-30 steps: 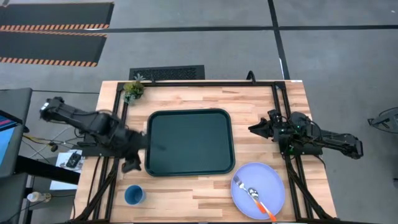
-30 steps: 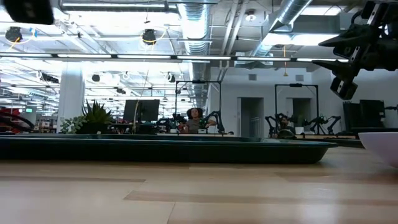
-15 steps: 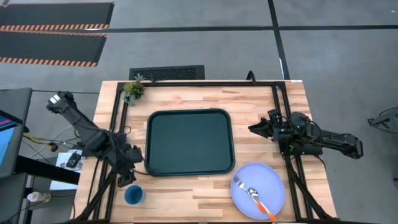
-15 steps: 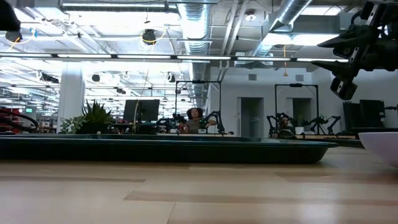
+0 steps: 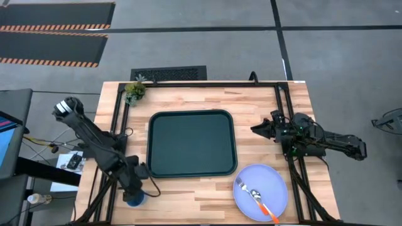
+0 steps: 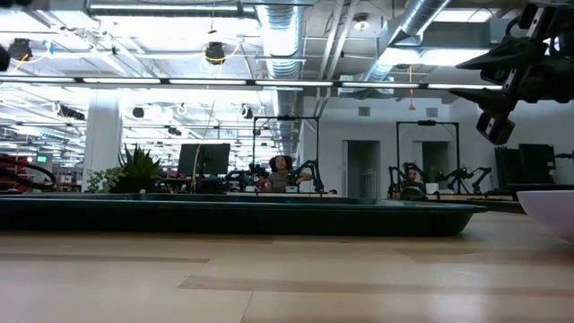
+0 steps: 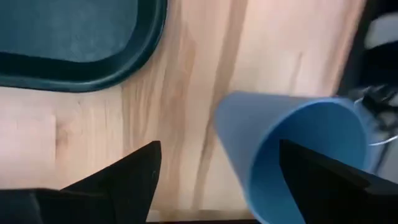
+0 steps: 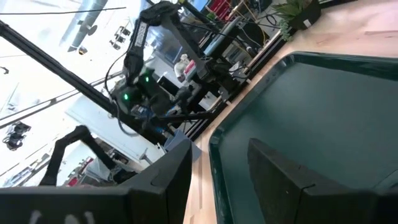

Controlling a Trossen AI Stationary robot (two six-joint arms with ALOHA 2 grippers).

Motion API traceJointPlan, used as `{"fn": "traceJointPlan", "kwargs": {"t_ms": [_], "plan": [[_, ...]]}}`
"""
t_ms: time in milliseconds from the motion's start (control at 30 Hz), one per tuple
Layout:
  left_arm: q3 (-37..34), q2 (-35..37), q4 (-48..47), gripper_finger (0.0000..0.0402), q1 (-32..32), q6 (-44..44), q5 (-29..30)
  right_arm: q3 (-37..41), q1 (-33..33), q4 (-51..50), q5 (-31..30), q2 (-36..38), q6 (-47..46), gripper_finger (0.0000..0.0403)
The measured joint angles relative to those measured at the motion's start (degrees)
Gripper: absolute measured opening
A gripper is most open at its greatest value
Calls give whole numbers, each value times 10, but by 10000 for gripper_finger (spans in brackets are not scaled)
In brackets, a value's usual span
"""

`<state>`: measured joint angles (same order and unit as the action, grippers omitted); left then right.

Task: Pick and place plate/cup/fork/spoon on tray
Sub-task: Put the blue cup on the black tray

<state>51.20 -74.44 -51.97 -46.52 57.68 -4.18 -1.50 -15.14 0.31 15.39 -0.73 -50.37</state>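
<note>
Between spread left pincer [image 7: 214, 180] fingers, small round blue cup [image 7: 292, 149]

I swung my left gripper [image 5: 139, 182] from the tray's [image 5: 191, 144] edge down over the cup [image 5: 134, 198], fingers spread.

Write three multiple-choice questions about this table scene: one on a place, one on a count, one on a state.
1. Where does the fork lie?
A. on the plate
B. in the tray
C. on bare wood

2. How many utensils have an orange handle?
A. one
B. two
C. four

3. How is the left tool?
A. shut on the cup
B. open at the cup
C. over the plate

Answers:
1 A: the fork rests beside the spoon on the plate.
2 B: only the fork and spoon.
3 B: the left wrist view shows its fingers spread, with the cup between them.
</note>
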Motion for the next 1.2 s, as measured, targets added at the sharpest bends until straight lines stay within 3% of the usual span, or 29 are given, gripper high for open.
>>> {"fn": "traceJointPlan", "kwargs": {"t_ms": [100,200,433,467,733,900,1067,1200], "plan": [[0,-37,2,281,1,-30,-40,0,0,0,-7,0,0,182],[0,-61,19,231,1,-34,-60,0,0,0,-7,0,-2,182],[5,-57,37,29,4,-17,-56,0,0,0,-6,0,-2,182],[9,-55,38,16,6,-10,-56,0,0,0,-6,0,-2,182],[126,-52,-11,2,38,36,-76,0,0,0,-6,0,-2,182],[226,-51,-133,1,95,15,-17,0,0,0,-6,0,17,182],[296,-51,-193,0,199,-31,17,0,0,0,-6,0,27,182],[335,-60,-192,0,334,-108,23,0,0,0,-6,0,28,182]]}}
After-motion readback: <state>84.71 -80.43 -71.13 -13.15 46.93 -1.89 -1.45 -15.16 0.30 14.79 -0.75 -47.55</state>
